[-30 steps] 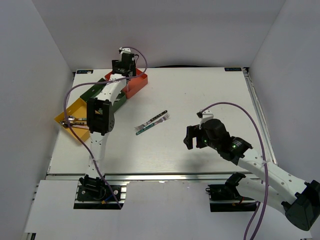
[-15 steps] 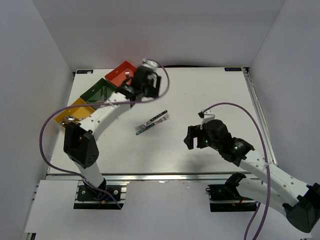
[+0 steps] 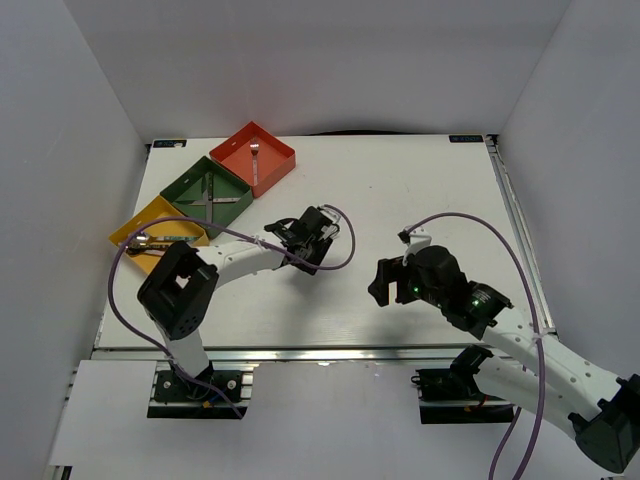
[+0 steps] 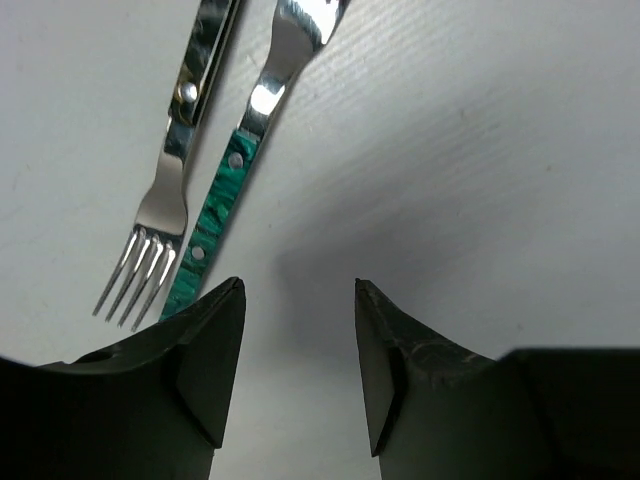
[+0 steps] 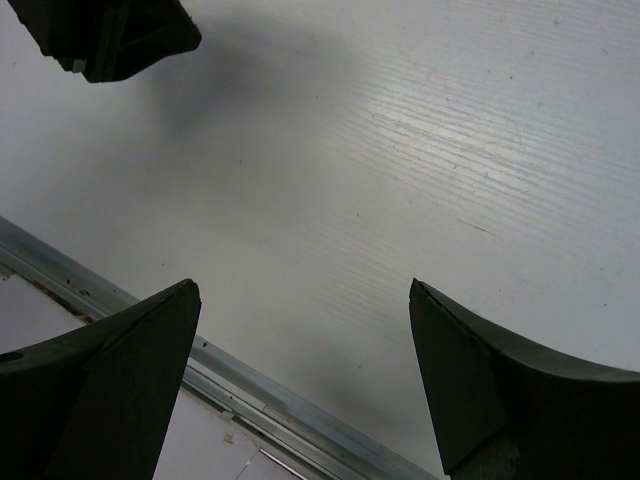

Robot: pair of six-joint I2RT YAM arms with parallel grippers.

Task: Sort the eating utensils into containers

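Two forks lie side by side on the white table in the left wrist view: a black-handled fork [image 4: 165, 195] and a teal-handled fork [image 4: 232, 185]. My left gripper [image 4: 300, 300] is open and empty just this side of them, its left fingertip over the teal handle's end. In the top view the left gripper [image 3: 305, 240] hides both forks. The red-orange tray [image 3: 240, 148], dark green tray [image 3: 188, 185] and yellow tray [image 3: 165, 218] stand at the back left, each with utensils inside. My right gripper [image 3: 385, 282] is open and empty over bare table, also shown in its wrist view [image 5: 302, 290].
White walls close the table on three sides. The metal front rail [image 5: 250, 400] runs below my right gripper. The left gripper's body [image 5: 110, 35] shows at the top left of the right wrist view. Purple cables loop off both arms.
My left arm has swung from the red-orange tray at the back down to the middle of the table, over the two forks. My right arm has barely moved.
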